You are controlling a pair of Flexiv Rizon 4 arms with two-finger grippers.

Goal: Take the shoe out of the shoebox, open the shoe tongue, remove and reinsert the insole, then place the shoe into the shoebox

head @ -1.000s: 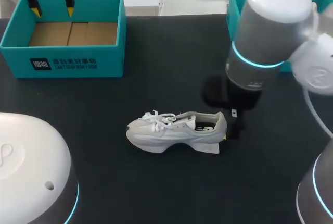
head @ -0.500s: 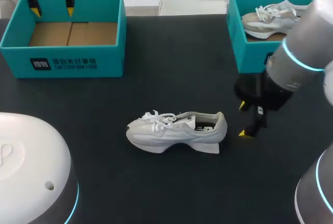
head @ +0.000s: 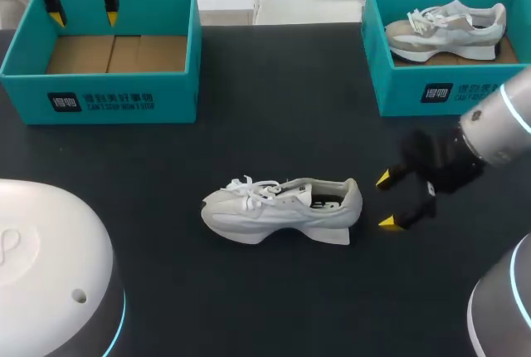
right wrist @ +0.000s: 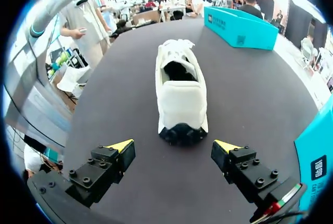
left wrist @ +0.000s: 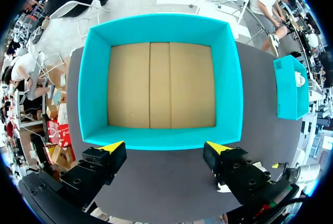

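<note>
One shoe [head: 448, 29] in right shoebox [head: 398, 91], second shoe [head: 282, 207] outside

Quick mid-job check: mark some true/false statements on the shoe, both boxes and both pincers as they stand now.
The white shoe lies on the table, outside both boxes. True.
The right pincer is shut on the shoe's heel. False: it is open, just behind the heel, apart from it.
The left shoebox is empty. True.
The right shoebox is empty. False: it holds another shoe.
The left pincer is shut. False: open, above the left shoebox.
</note>
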